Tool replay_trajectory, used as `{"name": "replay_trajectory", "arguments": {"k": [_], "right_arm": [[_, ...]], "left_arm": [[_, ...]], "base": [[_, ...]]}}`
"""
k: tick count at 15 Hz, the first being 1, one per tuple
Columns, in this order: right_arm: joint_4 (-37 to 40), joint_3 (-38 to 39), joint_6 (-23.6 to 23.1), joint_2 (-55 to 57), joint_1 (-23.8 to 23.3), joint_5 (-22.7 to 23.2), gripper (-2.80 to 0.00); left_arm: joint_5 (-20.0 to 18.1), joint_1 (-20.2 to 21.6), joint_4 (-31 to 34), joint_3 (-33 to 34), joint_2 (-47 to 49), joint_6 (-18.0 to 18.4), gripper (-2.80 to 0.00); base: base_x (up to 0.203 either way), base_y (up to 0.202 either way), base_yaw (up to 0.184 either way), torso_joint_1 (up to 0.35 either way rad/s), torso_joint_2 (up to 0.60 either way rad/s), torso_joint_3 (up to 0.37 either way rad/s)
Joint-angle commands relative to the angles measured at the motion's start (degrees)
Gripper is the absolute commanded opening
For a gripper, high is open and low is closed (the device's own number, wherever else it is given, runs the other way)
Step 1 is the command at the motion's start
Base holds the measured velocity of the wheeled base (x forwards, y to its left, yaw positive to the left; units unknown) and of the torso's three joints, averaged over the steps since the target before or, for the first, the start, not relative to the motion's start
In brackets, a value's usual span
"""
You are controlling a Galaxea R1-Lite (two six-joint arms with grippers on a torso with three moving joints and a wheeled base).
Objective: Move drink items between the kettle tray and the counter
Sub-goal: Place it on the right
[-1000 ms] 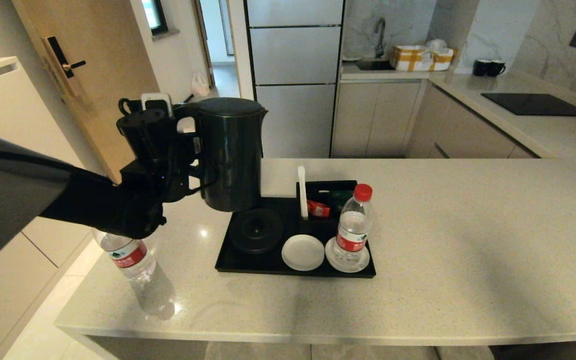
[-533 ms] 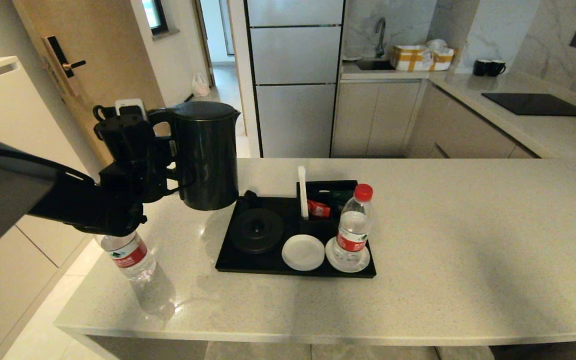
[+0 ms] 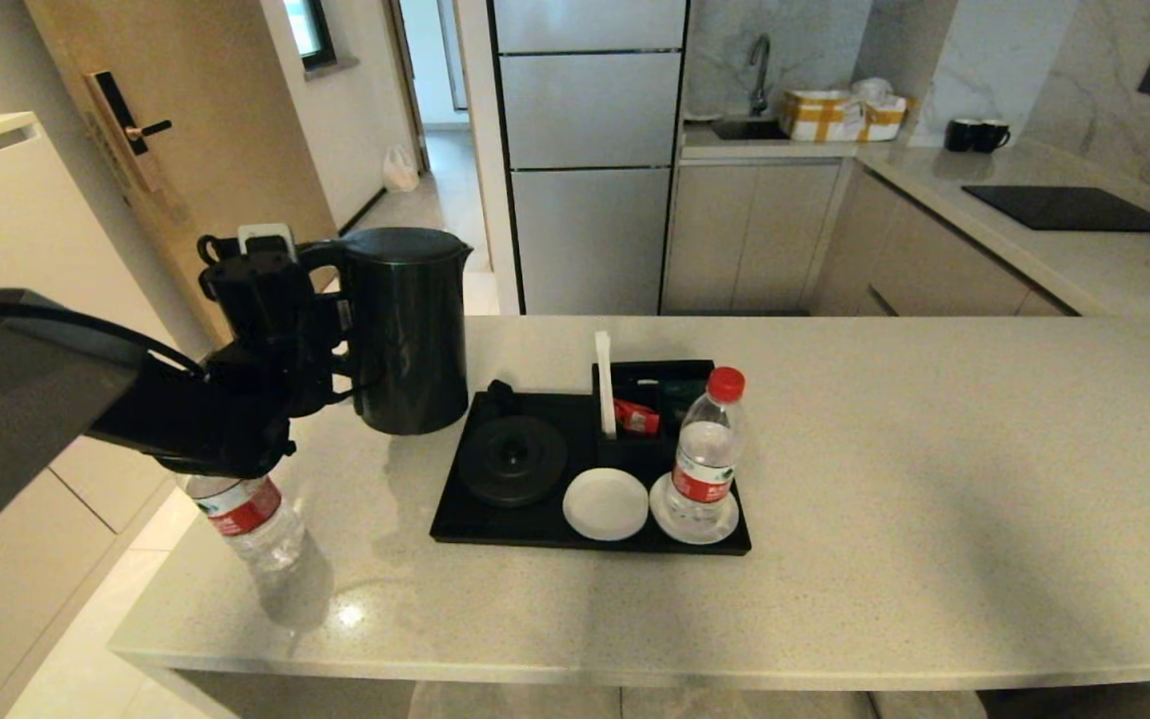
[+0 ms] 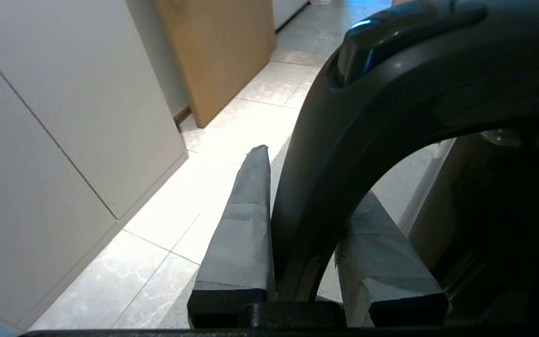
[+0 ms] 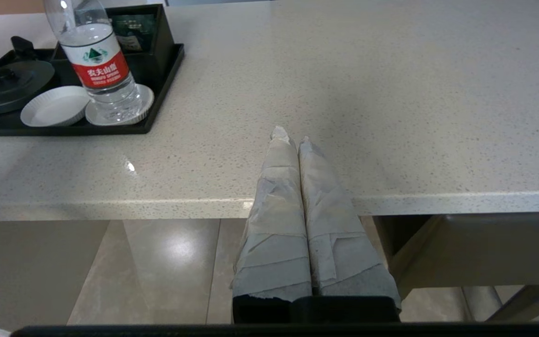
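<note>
Head view: left gripper (image 3: 330, 335) grips the loop handle of the black kettle (image 3: 405, 330). Kettle upright, just left of the kettle tray (image 3: 455, 519), over the counter (image 3: 934, 479); whether its base touches the stone cannot be told. Left arm comes in from the left edge, forearm angled up toward the handle. On the tray: round kettle base (image 3: 513, 460), empty white coaster (image 3: 605, 504), a water bottle (image 3: 705, 449) standing on the second coaster, sachet box (image 3: 650, 399) behind. A second water bottle (image 3: 246, 514) stands on the counter near its left edge, partly hidden under the left arm. Right arm not seen here.

Left wrist view: only here the grip shows close up, padded fingers (image 4: 246, 224) on either side of the kettle handle (image 4: 325, 164), clamped on it. Floor and cabinet behind.

Right wrist view: right gripper (image 5: 293, 140) with fingers pressed together, holding nothing, at the counter's front edge, well apart from the tray. Bottle label and coasters show from the front.
</note>
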Motion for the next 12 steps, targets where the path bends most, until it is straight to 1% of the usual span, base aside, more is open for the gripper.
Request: {"name": "replay_trajectory", "arguments": {"k": [1,9,12], "right_arm": [[0.0,0.0,0.0,0.0,0.0,0.0,-2.80],[0.0,0.0,0.0,0.0,0.0,0.0,-2.80],[0.0,-0.1,0.0,0.0,0.0,0.0,-2.80]], "left_arm": [[0.0,0.2,-0.2,-0.7,1.4,0.1,-2.80],[0.0,-1.2,-0.2,-0.7,1.5,0.1,-2.80],[0.1,-2.5,0.2,-1.8,1.1,0.1,-2.80]], "base": [[0.000,0.000,0.000,0.000,0.00,0.000],[0.000,0.000,0.000,0.000,0.00,0.000],[0.000,0.000,0.000,0.000,0.00,0.000]]}}
